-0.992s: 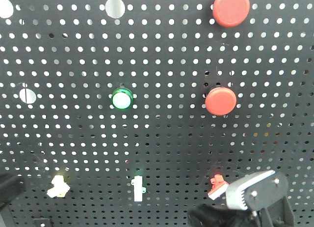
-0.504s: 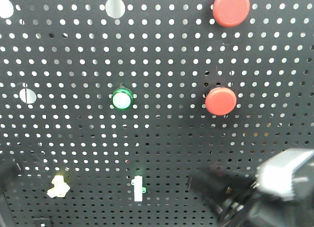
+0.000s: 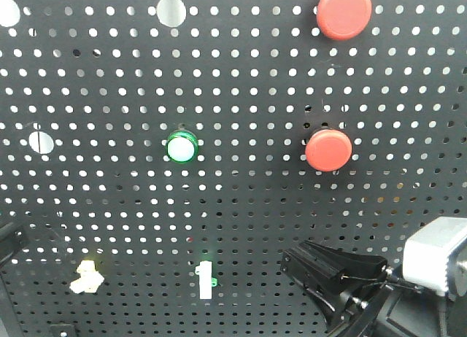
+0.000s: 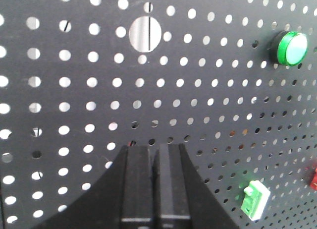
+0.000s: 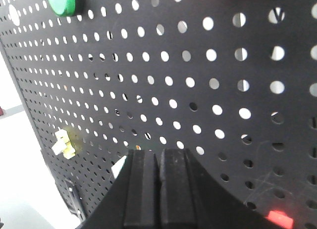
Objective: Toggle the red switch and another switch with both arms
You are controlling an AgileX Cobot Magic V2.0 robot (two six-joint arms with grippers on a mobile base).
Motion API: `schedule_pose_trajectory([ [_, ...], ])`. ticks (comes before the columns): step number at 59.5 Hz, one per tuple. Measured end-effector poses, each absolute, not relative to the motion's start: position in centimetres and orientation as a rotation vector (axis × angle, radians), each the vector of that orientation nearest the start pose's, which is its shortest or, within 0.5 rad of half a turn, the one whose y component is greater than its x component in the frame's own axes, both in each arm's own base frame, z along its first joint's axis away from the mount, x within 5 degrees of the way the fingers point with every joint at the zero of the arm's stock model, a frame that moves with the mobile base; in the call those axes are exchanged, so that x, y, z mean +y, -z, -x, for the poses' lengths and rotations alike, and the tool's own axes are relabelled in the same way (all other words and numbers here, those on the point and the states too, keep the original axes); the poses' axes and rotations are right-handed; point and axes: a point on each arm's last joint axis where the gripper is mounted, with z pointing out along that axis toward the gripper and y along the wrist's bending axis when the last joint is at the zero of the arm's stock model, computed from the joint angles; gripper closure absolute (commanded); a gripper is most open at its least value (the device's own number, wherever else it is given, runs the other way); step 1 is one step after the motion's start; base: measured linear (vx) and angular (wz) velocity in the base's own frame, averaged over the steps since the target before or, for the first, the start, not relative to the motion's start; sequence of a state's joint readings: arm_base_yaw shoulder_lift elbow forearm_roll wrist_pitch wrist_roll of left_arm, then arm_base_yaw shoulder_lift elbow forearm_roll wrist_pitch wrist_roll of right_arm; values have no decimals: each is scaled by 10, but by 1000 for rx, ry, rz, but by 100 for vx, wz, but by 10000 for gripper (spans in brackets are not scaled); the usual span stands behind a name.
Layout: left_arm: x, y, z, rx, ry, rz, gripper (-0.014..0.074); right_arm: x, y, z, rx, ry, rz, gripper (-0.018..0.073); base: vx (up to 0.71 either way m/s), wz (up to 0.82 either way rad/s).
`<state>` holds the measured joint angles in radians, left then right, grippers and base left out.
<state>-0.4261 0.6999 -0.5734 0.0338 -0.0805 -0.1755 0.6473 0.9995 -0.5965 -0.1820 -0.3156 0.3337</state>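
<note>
Right gripper (image 3: 292,262), fingers pressed shut and empty, sits clear of the pegboard (image 3: 233,82) low right, covering the red switch in the front view. The right wrist view catches only a red sliver at bottom right (image 5: 279,218); lever position unreadable. Left gripper (image 4: 154,154), fingers also closed on nothing, faces the board up-left of the green-and-white switch (image 4: 255,200), not touching it. Looks like no toggle underway, both arms still.

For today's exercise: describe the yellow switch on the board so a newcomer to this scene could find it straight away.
Start at the black pegboard and drop to its bottom row of small switches. The yellow switch is the leftmost, left of the white and green switch and far below the round green button. Its pale yellow colour sets it apart.
</note>
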Motion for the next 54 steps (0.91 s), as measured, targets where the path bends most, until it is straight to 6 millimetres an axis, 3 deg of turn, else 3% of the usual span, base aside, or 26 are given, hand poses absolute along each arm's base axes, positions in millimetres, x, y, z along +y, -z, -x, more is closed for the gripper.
schedule_pose_trajectory([
  [11,-62,-347,-137,1530,446,-230,594,134,-324,-169,1559,-673,433,566,0,0],
  [19,-49,-334,-125,1499,278,-306,594,134,-323,-169,1562,-672,434,566,0,0],
  [28,-23,-296,-98,1477,67,-283,594,134,-323,-169,1562,-672,434,566,0,0],
  [40,-6,-238,-67,1506,-37,-168,594,134,-323,-169,1563,-670,436,566,0,0],
  [50,-2,-201,-57,1575,-36,-106,594,134,-323,-169,1565,-669,436,566,0,0],
  [54,-2,-195,-57,1598,-27,-97,594,134,-323,-169,1568,-668,437,566,0,1],
])
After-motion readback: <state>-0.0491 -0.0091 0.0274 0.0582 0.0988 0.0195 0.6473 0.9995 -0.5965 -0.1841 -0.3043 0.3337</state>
